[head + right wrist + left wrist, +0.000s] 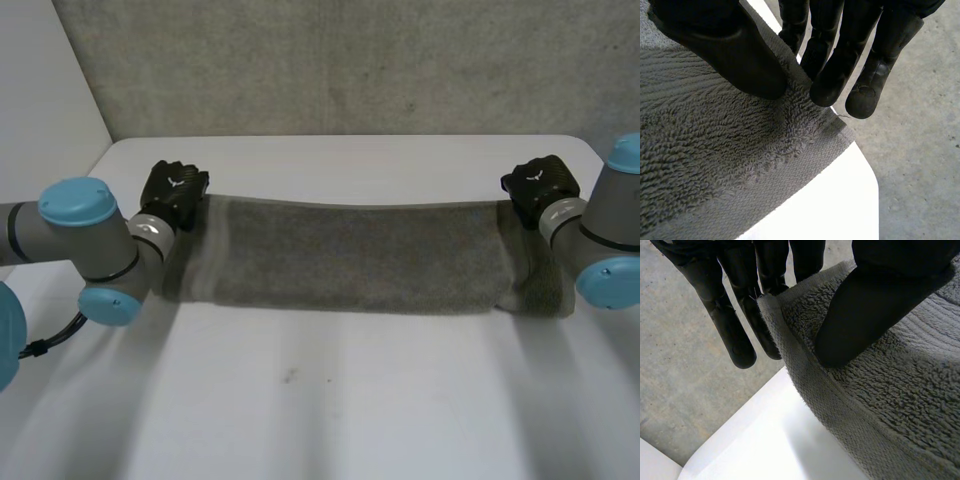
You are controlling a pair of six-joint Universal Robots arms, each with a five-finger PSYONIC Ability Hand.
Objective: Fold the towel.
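Pinching towel (350,255), left hand (175,193) and right hand (540,186) clamped on opposite corners, white table (350,410)

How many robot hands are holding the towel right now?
2. The left hand pinches the towel at its far left corner; the right hand pinches its far right corner.

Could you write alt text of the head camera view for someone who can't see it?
A grey towel is stretched wide across a white table, its two far corners held by the robot's black left hand and right hand. Grey arms with light-blue caps reach in from both sides.
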